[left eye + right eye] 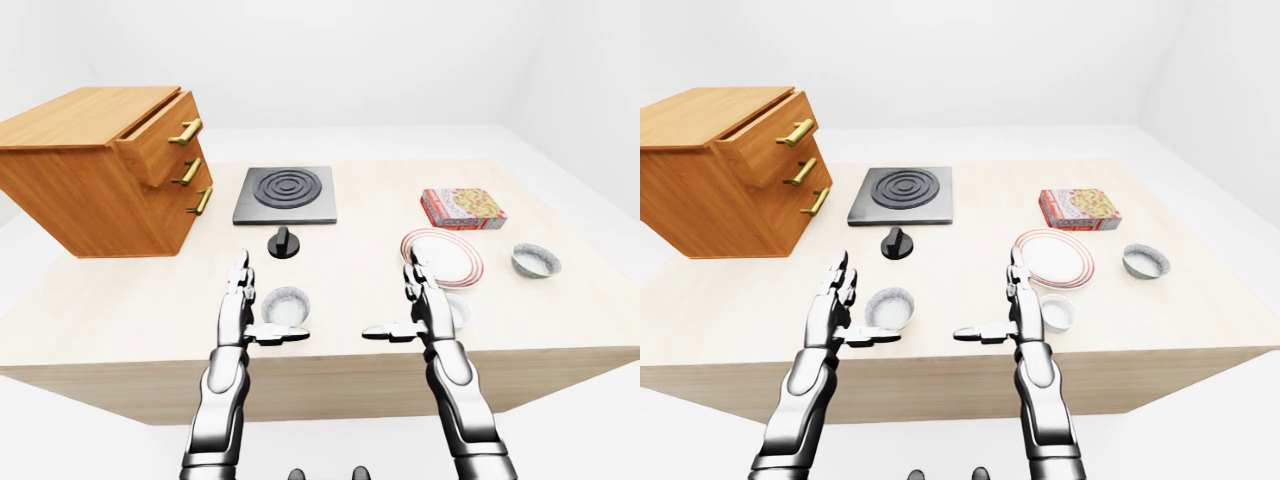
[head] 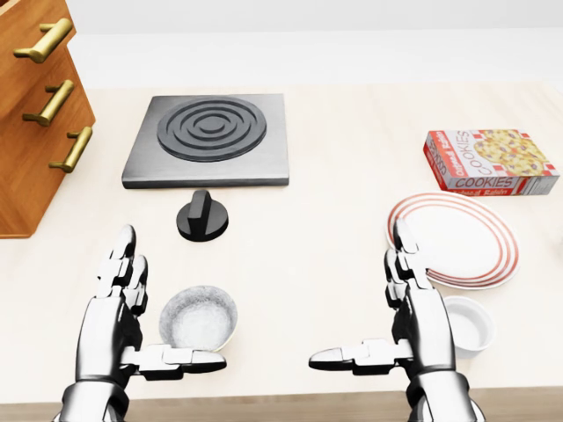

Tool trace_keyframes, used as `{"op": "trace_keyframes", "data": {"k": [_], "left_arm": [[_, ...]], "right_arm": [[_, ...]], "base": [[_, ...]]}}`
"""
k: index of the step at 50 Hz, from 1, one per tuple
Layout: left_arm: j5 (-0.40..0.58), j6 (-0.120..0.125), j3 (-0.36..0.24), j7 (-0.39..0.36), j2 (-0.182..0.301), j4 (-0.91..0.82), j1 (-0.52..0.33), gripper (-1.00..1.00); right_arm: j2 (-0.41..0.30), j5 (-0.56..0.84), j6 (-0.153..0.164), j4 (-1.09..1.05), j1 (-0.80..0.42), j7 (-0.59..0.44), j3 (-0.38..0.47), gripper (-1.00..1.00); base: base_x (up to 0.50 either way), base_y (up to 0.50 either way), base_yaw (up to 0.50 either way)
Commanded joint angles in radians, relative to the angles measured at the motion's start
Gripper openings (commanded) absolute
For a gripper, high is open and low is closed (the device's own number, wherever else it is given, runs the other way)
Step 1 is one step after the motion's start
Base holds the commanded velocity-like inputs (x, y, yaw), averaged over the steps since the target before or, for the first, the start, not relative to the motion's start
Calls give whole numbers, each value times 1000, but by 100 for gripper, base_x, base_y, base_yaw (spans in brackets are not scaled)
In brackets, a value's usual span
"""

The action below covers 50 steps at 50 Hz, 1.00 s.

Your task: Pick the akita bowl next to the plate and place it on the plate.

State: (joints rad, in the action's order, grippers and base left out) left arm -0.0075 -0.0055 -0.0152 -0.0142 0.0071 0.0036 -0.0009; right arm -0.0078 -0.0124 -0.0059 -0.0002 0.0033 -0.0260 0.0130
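A white plate with red rings [image 2: 453, 239] lies on the right part of the table. Right of it, apart from its rim, sits a grey speckled bowl [image 1: 536, 261], which the head view does not show. A second grey speckled bowl [image 2: 198, 316] sits close to my left hand [image 2: 132, 308], just above its thumb. My right hand [image 2: 391, 303] hovers left of a small white cup [image 2: 468, 325] below the plate. Both hands are open, fingers straight, thumbs pointing inward, holding nothing.
A cookie box [image 2: 488, 162] lies above the plate. A dark stove plate [image 2: 209, 139] and its black knob [image 2: 202, 215] stand at the middle. A wooden drawer cabinet [image 1: 100, 165] fills the left. The table's near edge [image 1: 330, 365] runs under my wrists.
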Motion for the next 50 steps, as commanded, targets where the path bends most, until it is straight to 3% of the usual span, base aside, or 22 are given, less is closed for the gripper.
{"op": "trace_keyframes", "data": {"k": [1,11,18,23,33,34,43,45,50], "left_arm": [[-12,-18,-24,-21,11,10,-1,100],[-11,-28,-22,-19,10,11,1,100],[-10,-38,-23,-18,11,23,-3,100],[-11,-28,-23,-18,11,9,1,100],[-4,-38,-21,-17,11,15,2,100],[-3,-28,-19,-16,10,1,6,100],[2,-41,-20,-18,11,15,6,100],[6,-55,-20,-17,11,30,3,100],[8,-54,-19,-17,11,26,5,100]], "right_arm": [[-12,-17,-24,14,4,-43,22,100],[-13,11,-51,44,-5,-17,24,100],[-12,3,-37,34,-6,-13,28,100],[-12,-5,-38,39,-9,-14,30,100],[-11,-19,-10,12,-3,-19,28,100],[-11,-20,-12,15,-4,-20,29,100],[-11,-22,-18,17,-2,-23,28,100],[-11,-20,-21,20,-1,-23,27,100],[-11,-19,-15,11,-1,-22,27,100]], "base": [[0,0,0],[0,0,0],[0,0,0],[0,0,0],[0,0,0],[0,-19,0],[0,-25,0],[0,-26,0],[0,-26,0]]}}
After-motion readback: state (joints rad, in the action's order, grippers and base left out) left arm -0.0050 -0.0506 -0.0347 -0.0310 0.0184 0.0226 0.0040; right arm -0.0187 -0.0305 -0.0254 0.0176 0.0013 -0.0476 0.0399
